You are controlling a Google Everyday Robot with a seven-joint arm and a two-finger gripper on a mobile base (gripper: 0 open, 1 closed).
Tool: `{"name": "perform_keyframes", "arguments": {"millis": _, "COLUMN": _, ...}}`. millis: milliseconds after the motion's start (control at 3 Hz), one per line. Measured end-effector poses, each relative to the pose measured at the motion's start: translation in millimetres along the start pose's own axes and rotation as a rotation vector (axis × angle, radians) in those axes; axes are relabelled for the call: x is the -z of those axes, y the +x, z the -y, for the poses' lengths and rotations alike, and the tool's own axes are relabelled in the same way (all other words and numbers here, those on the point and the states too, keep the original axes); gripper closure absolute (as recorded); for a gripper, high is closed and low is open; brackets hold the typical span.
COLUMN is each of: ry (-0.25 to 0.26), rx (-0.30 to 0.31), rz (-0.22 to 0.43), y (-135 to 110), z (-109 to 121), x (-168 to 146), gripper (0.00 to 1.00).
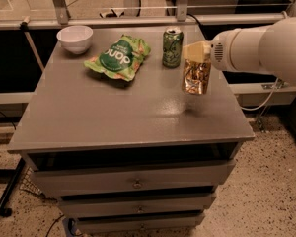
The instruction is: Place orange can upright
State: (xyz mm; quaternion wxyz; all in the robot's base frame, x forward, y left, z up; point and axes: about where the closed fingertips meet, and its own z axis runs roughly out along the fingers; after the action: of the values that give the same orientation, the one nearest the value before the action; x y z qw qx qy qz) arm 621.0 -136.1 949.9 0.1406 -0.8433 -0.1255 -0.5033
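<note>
Grey tabletop [113,112]: a flat, dull top on a cabinet, and everything sits toward its far half.
Orange can [196,78]: here it is, gold and brown print, standing upright in the air over the right side of the top, its base clear of the surface.
Gripper [197,52]: right on the can's upper end, pale fingers clamped around it and carrying its weight.
Arm [256,46]: a fat white tube coming in from the right edge, roughly level, ending at the gripper.
Shadow [187,110]: a soft dark patch on the grey just below and slightly in front of the can.
Green can [172,47]: upright on the table, just beside the held can, on its left and a little farther back; the two look apart.
Green snack bag [119,57]: lying flat, left of the green can, white lettering facing up.
White bowl [75,37]: at the far left corner, mouth up, well apart from the orange can.
Drawers [133,181]: three grey fronts stacked under the top, with a dark gap above the uppermost one.
Floor [266,191]: speckled and pale, showing to the right of the cabinet.
</note>
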Motion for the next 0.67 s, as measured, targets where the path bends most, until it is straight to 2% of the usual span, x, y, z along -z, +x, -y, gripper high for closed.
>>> {"name": "perform_keyframes", "arguments": {"millis": 333, "ry": 0.031, "rx": 0.117, "rz": -0.063, "y": 2.6, "z": 3.8, "x": -1.8, "gripper": 1.00}}
{"name": "perform_keyframes", "arguments": {"millis": 667, "ry": 0.033, "rx": 0.207, "rz": -0.068, "y": 3.7, "z": 8.3, "x": -1.4, "gripper": 1.00}}
